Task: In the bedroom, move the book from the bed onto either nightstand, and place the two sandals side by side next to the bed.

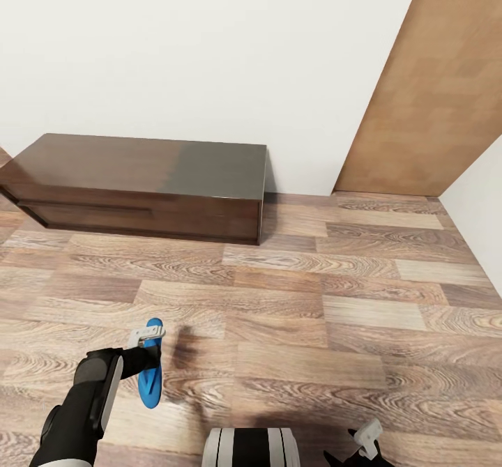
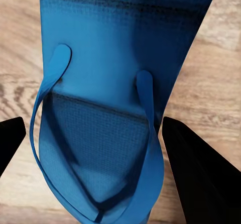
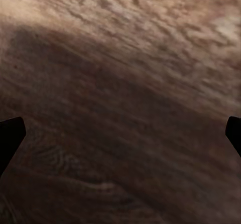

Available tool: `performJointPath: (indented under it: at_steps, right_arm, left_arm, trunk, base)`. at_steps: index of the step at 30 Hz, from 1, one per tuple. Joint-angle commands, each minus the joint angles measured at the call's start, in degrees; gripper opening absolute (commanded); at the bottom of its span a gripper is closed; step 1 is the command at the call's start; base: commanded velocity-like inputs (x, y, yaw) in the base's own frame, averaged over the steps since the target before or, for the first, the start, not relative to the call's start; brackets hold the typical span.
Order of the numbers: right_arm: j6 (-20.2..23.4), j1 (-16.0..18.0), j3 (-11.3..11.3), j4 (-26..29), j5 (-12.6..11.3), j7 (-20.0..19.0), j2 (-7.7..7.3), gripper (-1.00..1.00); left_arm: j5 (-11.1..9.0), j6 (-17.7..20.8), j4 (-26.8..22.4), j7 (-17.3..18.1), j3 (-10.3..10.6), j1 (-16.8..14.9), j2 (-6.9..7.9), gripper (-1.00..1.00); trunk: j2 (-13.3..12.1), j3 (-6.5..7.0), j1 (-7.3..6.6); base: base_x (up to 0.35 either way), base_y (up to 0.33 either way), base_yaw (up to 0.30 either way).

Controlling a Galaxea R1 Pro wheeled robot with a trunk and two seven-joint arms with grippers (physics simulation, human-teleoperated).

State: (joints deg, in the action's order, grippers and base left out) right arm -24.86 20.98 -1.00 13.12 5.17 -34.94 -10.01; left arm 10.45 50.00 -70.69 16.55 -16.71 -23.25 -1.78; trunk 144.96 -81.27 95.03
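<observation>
Here, bright blue sandal [image 2: 115,83], thong strap, textured sole, between left tool [image 2: 93,148] fingers

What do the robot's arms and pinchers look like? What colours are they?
The left arm is black with a grey panel along its side. The left gripper has pale, whitish parts; its fingers look like black wedges. The right gripper is black with a white piece.

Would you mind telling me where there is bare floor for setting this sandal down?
The wood floor lies bare between the dark bench and the robot, and rightward to the white wall. The bench top is bare too. The tight spot is low on the left, where the left gripper has the sandal between its fingers.
</observation>
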Motion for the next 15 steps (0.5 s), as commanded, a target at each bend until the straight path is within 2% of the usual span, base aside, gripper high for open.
performJointPath:
  at_steps: [1, 15]
  right_arm:
    - [-0.37, 0.02, -0.13, -0.02, 0.55, 0.03, -0.01, 1.0]
    - [-0.49, 0.02, -0.14, -0.09, 0.54, 0.06, -0.01, 1.0]
  left_arm:
    - [0.63, 0.18, -0.06, 0.59, -0.17, -0.04, -0.07, -1.0]
    - [0.63, 0.04, 0.65, 0.59, -0.17, -0.04, -0.09, -1.0]
  trunk:
    - [0.01, -0.04, -0.01]
    - [0.01, -0.04, -0.01]
  base:
    - [0.0, 0.0, 0.0]
    - [0.0, 0.0, 0.0]
